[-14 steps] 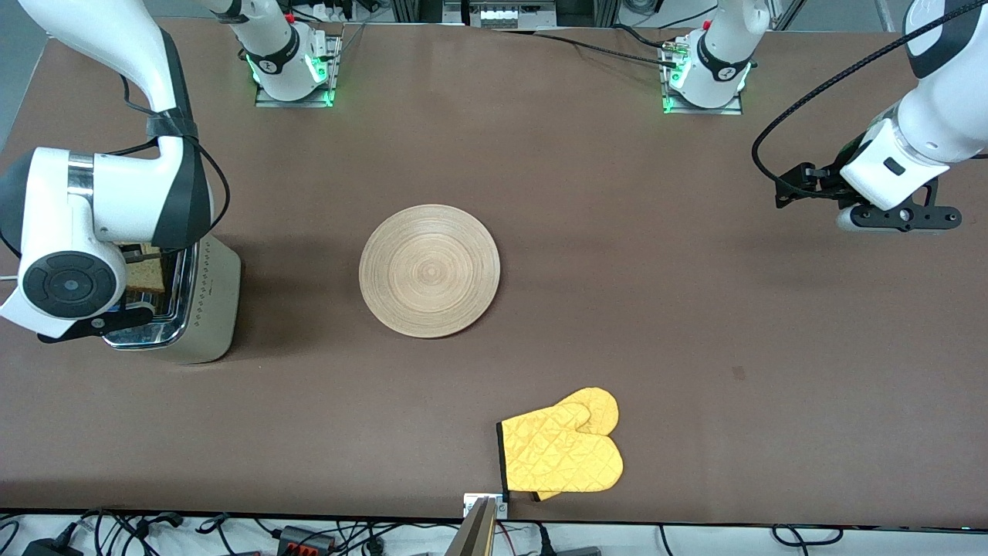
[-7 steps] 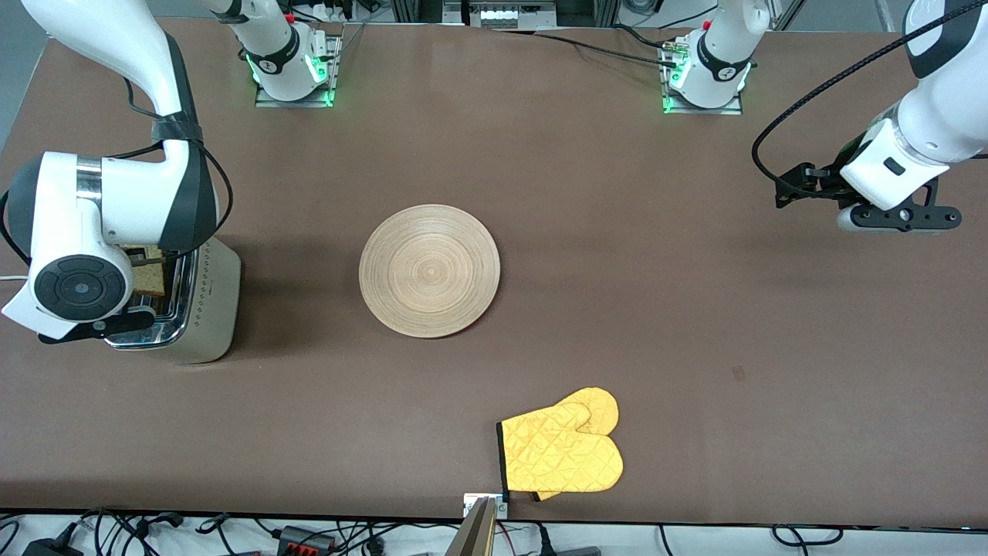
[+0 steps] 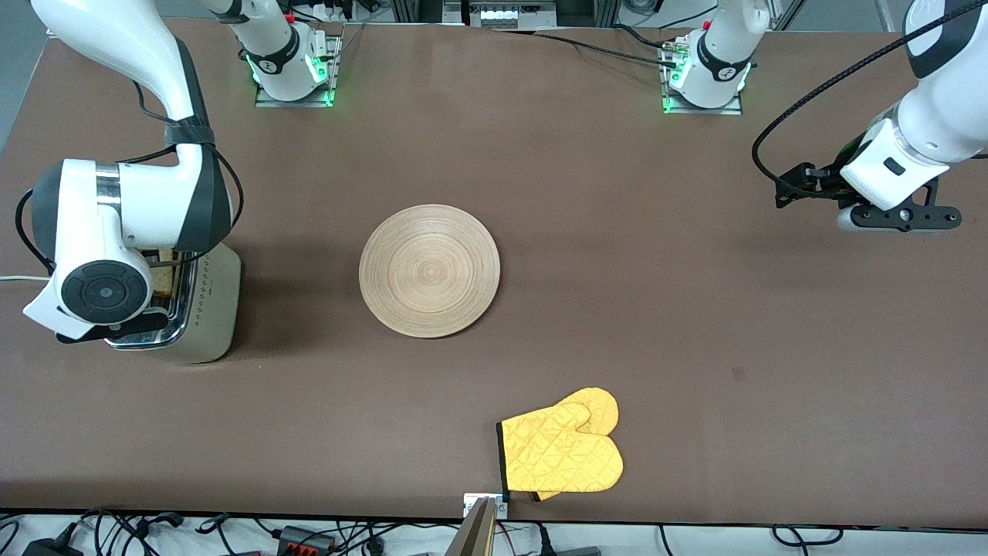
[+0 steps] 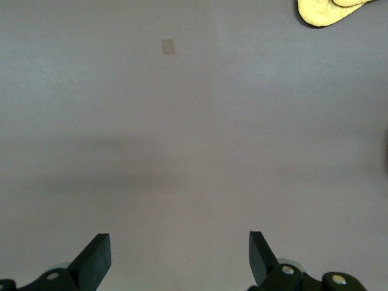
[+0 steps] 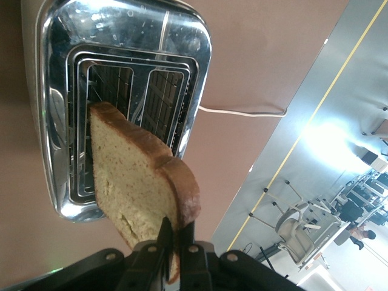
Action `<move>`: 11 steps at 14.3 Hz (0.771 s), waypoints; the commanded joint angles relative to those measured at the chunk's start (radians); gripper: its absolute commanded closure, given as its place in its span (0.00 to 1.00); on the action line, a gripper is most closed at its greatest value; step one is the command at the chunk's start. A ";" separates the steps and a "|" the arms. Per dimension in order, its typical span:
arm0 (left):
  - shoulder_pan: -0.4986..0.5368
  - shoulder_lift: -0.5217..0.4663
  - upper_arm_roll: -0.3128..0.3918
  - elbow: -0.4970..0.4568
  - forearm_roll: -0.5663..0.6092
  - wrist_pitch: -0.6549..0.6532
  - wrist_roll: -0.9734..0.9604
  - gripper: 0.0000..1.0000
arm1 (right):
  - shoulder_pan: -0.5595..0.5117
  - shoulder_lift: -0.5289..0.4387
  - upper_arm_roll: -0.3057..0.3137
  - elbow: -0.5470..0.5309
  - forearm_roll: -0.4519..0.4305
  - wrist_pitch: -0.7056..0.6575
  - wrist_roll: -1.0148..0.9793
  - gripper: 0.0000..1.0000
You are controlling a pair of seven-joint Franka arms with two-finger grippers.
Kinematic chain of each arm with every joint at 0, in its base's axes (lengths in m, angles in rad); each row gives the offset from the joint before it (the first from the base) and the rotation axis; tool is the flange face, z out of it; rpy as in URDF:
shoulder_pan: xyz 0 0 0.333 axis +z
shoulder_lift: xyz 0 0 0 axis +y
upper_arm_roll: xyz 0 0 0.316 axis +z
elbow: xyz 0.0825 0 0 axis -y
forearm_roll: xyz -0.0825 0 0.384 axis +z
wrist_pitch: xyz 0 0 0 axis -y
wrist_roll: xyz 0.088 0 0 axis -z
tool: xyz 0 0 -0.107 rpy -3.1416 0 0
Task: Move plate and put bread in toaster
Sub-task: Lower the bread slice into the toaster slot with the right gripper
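The round wooden plate [image 3: 429, 270] lies bare at the table's middle. The silver toaster [image 3: 202, 301] stands at the right arm's end of the table, mostly under the right arm's wrist. In the right wrist view my right gripper [image 5: 176, 241] is shut on the crust edge of the bread [image 5: 136, 176] and holds the slice over the toaster [image 5: 66, 66], its lower corner at the dark slots. In the front view a strip of bread [image 3: 163, 278] shows beside the wrist. My left gripper [image 4: 179, 257] is open and empty, waiting above bare table at the left arm's end.
A yellow oven mitt [image 3: 562, 452] lies near the table's front edge, nearer the front camera than the plate; its tip shows in the left wrist view [image 4: 327, 11]. The toaster's white cord [image 5: 239, 111] runs off the table end.
My right arm's wrist has shifted toward the table's middle over the toaster, carrying the bread; less of the slice shows in the front view. The left arm has not moved.
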 commanded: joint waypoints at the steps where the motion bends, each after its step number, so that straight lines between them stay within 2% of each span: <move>1: 0.002 -0.012 -0.001 0.001 -0.011 -0.008 -0.007 0.00 | -0.002 0.001 0.003 -0.010 0.011 0.016 0.027 1.00; 11: 0.008 -0.012 -0.001 0.001 -0.011 -0.008 -0.007 0.00 | -0.008 0.006 0.000 -0.001 0.033 0.056 0.084 1.00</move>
